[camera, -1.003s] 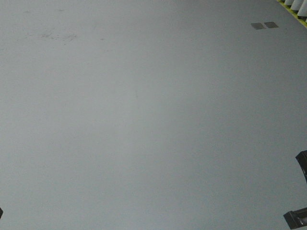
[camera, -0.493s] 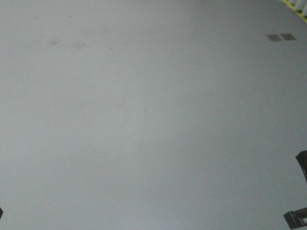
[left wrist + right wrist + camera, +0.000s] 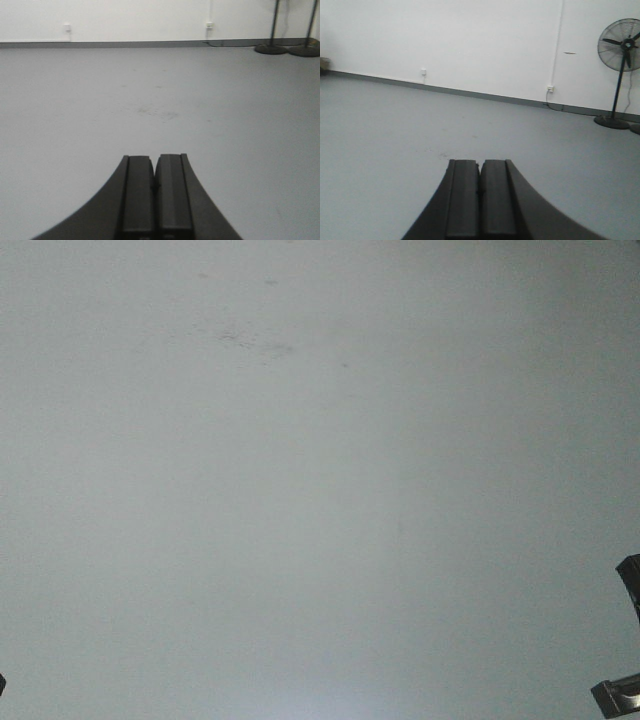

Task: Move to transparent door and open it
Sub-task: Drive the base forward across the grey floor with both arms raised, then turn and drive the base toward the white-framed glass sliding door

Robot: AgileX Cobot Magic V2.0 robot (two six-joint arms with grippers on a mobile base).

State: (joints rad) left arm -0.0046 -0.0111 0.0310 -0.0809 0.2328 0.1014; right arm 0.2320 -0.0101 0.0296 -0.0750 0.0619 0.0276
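- Left gripper: pressed together, nothing in it, pointing out over the floor.
- Right gripper: same story, pressed together and holding nothing.
- Further out, grey floor runs to a white wall, with a fan at its right end.
- Door: not in any view, so which way it lies and which arm is nearer can't be told. My call is that the base must turn and find it first.

Transparent door isn't in frame on any camera. Front view shows only grey floor. Wrist views show floor up to a white wall. Can't tell the door's state or position.
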